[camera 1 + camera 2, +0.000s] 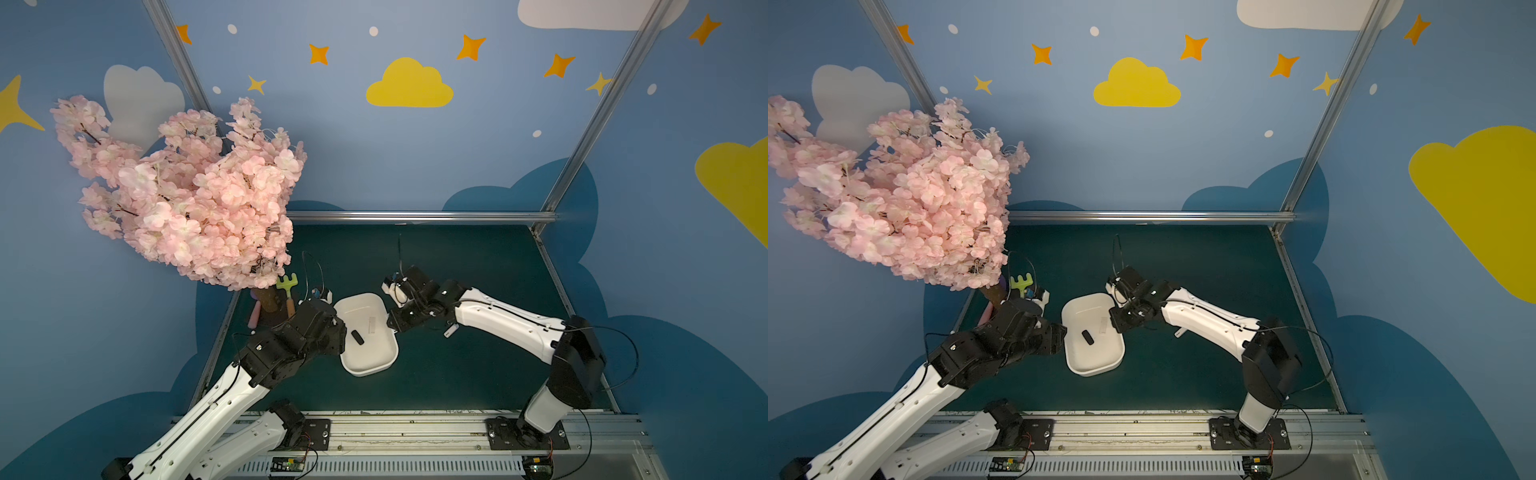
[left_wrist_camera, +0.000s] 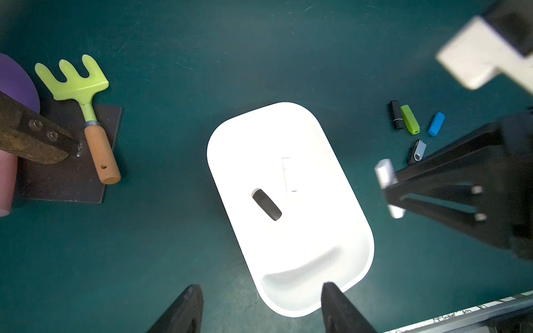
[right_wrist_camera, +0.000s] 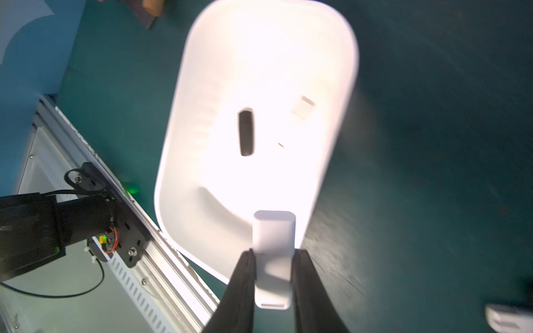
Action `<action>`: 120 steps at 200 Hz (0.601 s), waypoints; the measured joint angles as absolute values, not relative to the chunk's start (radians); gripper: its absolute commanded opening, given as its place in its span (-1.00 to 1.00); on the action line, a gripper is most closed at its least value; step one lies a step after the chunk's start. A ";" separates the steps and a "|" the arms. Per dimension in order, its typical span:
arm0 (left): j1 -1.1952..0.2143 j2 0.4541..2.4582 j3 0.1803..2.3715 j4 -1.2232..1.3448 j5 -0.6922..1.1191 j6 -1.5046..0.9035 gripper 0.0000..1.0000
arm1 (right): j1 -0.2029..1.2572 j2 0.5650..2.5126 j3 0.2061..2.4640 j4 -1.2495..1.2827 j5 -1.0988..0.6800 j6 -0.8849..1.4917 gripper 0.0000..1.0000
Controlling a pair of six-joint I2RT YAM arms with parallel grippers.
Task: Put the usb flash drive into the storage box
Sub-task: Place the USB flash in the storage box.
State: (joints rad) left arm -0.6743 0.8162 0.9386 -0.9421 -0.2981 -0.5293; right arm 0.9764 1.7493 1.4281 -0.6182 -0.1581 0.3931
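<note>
On the far left stands a pink flower tree (image 1: 183,195), and by its foot a green toy rake (image 2: 78,83) with a wooden handle lies partly on a dark flat plate (image 2: 69,184). Next comes the left gripper (image 2: 261,285). Its two black fingers (image 2: 184,305) are wide apart and there is nothing between them. It hangs at the left side of the box (image 1: 368,365), which sits on the dark green mat (image 1: 457,270) in the middle, between the two arms. The box is white, low and has no lid; both top views show it (image 1: 1092,368). Two sticks lie inside the box. One is a black flash drive (image 2: 266,204), lying slanted near the middle of the floor of the box. Just beside it, not touching, is a pale flash drive (image 2: 287,174) that is hard to see against the white. To the right is the right gripper (image 3: 274,252). Its fingers are pressed on a white flash drive (image 3: 274,227), which sticks out past the finger tips. From the left wrist view this stick (image 2: 388,187) is just beside the right side of the box, not inside it. Past it, four more sticks lie on the mat near one another: a dark flash drive (image 2: 396,115), a green flash drive (image 2: 411,119) touching it, a blue flash drive (image 2: 436,124) and a silver flash drive (image 2: 417,151). One more white stick (image 1: 451,331) lies on the mat under the right arm.
</note>
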 measured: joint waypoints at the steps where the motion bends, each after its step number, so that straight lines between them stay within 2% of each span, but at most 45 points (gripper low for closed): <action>1: -0.674 0.816 0.939 -0.942 -0.299 -0.529 0.37 | 0.982 1.759 1.438 -0.618 -0.159 0.393 -0.58; 65: -0.672 0.820 0.939 -0.942 -0.304 -0.530 0.39 | 1.045 2.157 1.788 -0.648 -0.117 0.412 -0.56; 120: -0.648 0.834 0.938 -0.942 -0.303 -0.530 0.39 | 1.043 2.246 1.858 -0.675 -0.031 0.416 -0.52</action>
State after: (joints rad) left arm -0.6483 0.8345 0.9382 -0.9421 -0.3035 -0.5297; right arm 1.0431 2.2456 1.8584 -0.6754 -0.0307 0.4164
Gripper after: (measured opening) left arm 0.695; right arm 0.231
